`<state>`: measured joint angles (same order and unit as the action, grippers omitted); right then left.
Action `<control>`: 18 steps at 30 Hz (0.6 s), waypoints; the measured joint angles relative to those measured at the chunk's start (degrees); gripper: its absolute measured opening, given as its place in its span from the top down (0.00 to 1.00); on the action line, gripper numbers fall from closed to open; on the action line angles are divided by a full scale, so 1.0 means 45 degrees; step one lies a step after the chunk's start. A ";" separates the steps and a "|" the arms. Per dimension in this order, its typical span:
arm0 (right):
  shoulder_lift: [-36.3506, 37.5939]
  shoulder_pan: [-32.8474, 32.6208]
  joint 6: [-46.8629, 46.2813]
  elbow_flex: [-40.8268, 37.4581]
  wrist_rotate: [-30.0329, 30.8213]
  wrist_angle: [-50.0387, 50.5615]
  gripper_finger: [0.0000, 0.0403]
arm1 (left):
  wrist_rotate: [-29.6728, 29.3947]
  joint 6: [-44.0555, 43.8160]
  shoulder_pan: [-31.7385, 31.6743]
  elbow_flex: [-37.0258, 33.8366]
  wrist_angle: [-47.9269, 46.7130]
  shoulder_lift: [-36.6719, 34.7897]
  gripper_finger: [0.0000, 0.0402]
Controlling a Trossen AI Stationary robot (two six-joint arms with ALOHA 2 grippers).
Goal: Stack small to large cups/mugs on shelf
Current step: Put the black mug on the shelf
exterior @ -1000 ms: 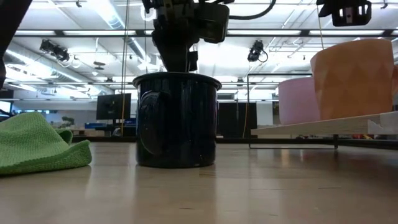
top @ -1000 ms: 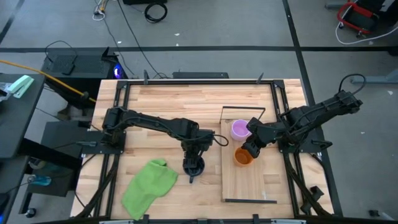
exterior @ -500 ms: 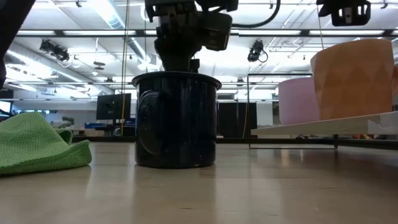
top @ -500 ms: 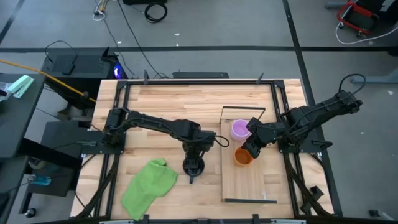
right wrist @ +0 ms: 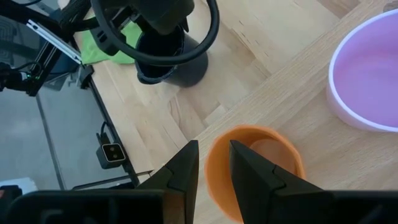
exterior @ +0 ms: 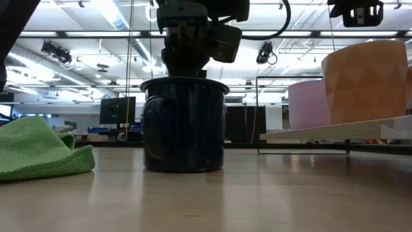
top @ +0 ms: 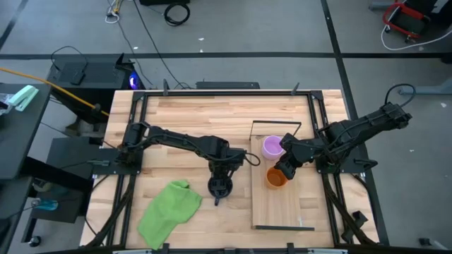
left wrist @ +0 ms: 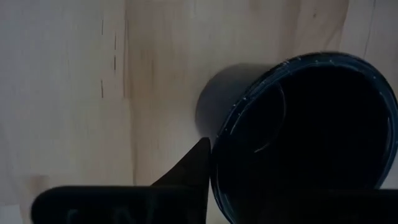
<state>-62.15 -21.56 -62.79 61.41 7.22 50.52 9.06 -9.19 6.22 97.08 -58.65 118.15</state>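
Left gripper [top: 220, 185] sits directly over the black mug [exterior: 184, 125], which stands upright on the tabletop [top: 176, 120] between the green cloth [top: 169, 210] and the shelf [top: 282, 208]. In the left wrist view one dark finger [left wrist: 189, 167] lies against the outside of the mug's rim, while the other seems to be down inside the dark hollow of the mug, though it is hard to make out there; the fingers look clamped on the mug's wall. From table height the mug's base appears to rest on the wood, though the contact line is too dim to be sure. Over at the shelf, the right gripper [right wrist: 211, 163] hangs over the far rim of the orange mug [top: 275, 177], its two fingers a narrow gap apart with nothing between them. That orange mug stands on the shelf board, just beside the light purple mug [top: 272, 147], which sits toward the far end of the board close to the black wire frame [top: 277, 124]. Both shelf mugs are upright and apart from each other. The cloth lies crumpled on the table's near left part, well clear of the black mug.
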 joint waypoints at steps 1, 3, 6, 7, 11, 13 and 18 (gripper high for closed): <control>0.0000 0.0000 0.0001 0.0000 0.0000 0.0000 0.76 | 0.0011 -0.0143 -0.0003 0.0000 -0.0002 0.0000 0.89; 0.0000 0.0000 0.0001 0.0000 0.0000 0.0000 0.76 | 0.0037 -0.0241 -0.0010 0.0002 -0.0009 0.0000 0.91; 0.0000 0.0000 0.0001 0.0000 0.0000 0.0000 0.76 | 0.0069 -0.0356 -0.0010 0.0010 -0.0010 -0.0005 0.92; 0.0000 0.0000 0.0001 0.0000 0.0000 0.0000 0.76 | 0.0069 -0.0506 -0.0010 0.0010 -0.0008 -0.0005 0.92; 0.0000 0.0000 0.0001 0.0000 0.0000 0.0000 0.76 | 0.0098 -0.1172 -0.0010 0.0010 -0.0003 -0.0005 0.92; 0.0000 0.0000 0.0001 0.0000 0.0000 0.0000 0.76 | 0.0253 -0.1497 -0.0010 0.0010 -0.0020 -0.0005 0.92; 0.0000 0.0000 0.0006 0.0000 0.0000 0.0000 0.76 | 0.0351 -0.2621 -0.0010 0.0010 -0.0039 -0.0053 0.92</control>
<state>-62.15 -21.56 -62.76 61.41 7.22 50.52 10.63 -20.99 6.17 97.12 -58.83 117.91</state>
